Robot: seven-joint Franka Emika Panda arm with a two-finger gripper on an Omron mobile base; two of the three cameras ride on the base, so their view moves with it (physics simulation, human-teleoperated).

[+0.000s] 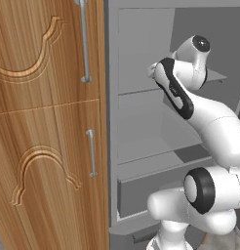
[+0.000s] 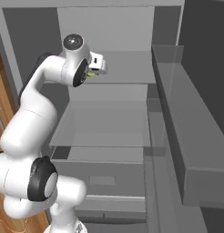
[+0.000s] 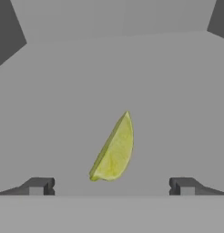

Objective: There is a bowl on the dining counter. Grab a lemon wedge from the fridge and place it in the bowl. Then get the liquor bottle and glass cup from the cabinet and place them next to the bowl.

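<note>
Lemon wedge (image 3: 114, 150) lies on the fridge shelf (image 3: 50, 113), between the spread fingertips (image 3: 38, 185) of the hand (image 3: 112, 186), apparently untouched, pointing toward 1 o'clock.

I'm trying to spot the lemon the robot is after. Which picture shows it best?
The hand view: the lemon wedge lies plainly on the grey fridge shelf, between the open pincer's fingertips. The right base view shows just a yellow-green speck by the hand. In the left base view the arm covers that spot.
</note>
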